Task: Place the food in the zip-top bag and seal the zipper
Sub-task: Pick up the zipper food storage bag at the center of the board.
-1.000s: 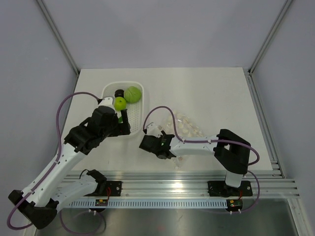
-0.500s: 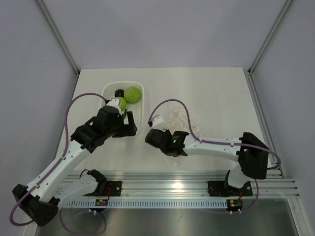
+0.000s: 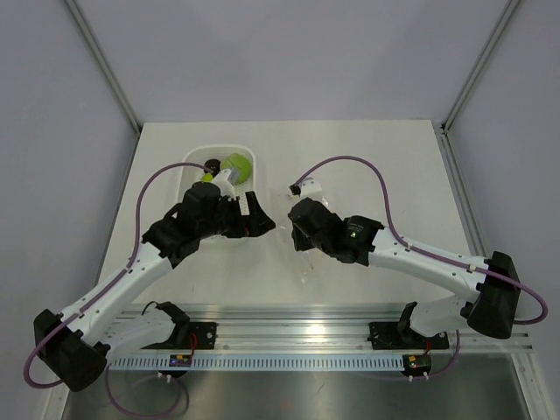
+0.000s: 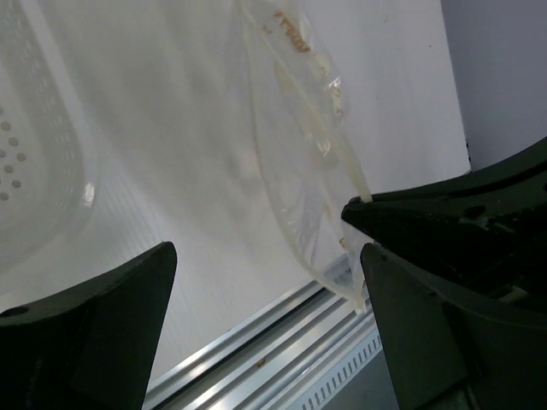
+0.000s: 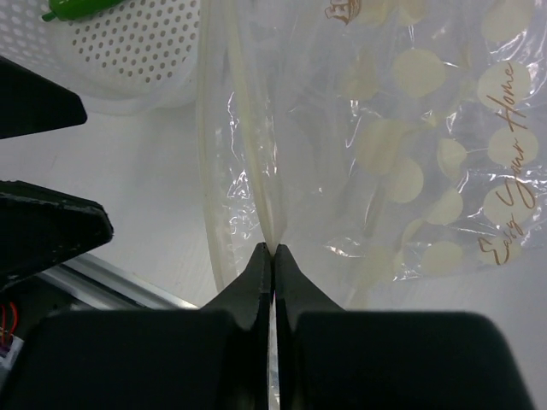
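Observation:
The clear zip-top bag (image 5: 410, 128) with cream dots hangs lifted off the table. My right gripper (image 5: 273, 249) is shut on its zipper strip (image 5: 256, 171) at the mouth edge. In the top view the right gripper (image 3: 296, 234) holds the bag (image 3: 304, 261) right of the tray. My left gripper (image 4: 267, 256) is open and empty, just left of the bag's mouth (image 4: 299, 171); it shows in the top view (image 3: 261, 219). The lime-green ball (image 3: 235, 166) and the small dark piece (image 3: 213, 164) lie in the tray. The green chili's tip (image 5: 85, 7) shows there too.
The white perforated tray (image 3: 194, 159) stands at the back left, behind my left gripper; it also shows in the right wrist view (image 5: 128, 51) and the left wrist view (image 4: 34, 171). The metal rail (image 3: 332, 315) runs along the near table edge.
My left gripper has left the tray and swung right toward the bag. My right gripper has lifted the bag and carried it straight up, and its arm has stretched out.

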Robot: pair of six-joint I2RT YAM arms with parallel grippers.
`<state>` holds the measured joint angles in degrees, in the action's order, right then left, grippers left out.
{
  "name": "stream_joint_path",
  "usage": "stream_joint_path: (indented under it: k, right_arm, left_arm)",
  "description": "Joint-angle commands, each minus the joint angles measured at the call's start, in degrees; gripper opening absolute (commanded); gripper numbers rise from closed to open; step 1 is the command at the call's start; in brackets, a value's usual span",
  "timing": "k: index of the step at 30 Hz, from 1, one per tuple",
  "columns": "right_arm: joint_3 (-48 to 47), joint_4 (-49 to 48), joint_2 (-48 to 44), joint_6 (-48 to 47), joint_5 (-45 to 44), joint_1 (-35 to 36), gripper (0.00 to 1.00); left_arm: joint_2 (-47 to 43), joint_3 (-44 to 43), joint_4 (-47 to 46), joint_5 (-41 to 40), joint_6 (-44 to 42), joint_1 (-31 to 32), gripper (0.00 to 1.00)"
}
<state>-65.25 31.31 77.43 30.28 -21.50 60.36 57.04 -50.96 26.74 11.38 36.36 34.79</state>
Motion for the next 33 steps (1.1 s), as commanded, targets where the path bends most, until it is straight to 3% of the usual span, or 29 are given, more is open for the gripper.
stream_joint_path:
  k: [1, 9, 19, 27, 32, 33]
  right_arm:
    - [-2.77, -0.20, -0.17, 3.20, 3.48, -0.68, 0.00]
    - [-4.18, 0.33, 0.36, 7.42, 6.90, -1.91, 0.00]
    - [-5.06, 0.77, -1.14, 9.53, 8.93, -2.97, 0.00]
    - [-5.06, 0.24, -1.49, 11.73, 8.84, -4.46, 0.00]
    - [-6.81, 4.37, -2.28, 11.99, 5.16, -7.79, 0.00]
    - [-6.99, 4.81, -2.46, 12.34, 4.89, -8.84, 0.00]
  left_arm:
    - [1.32, 0.77, -8.02, 2.87, 2.22, 1.07, 0.92]
    - [3.00, 4.90, -12.67, 0.23, 5.12, 1.86, 0.75]
    - [5.10, 7.28, -16.28, 1.46, 6.79, 2.74, 0.67]
    - [9.05, 6.22, -16.03, 0.32, 7.50, 4.15, 0.27]
    - [10.20, 1.84, -8.58, -4.07, 3.30, 4.15, 0.00]
    - [10.55, 0.70, -6.98, -4.69, 2.24, 4.06, 0.00]
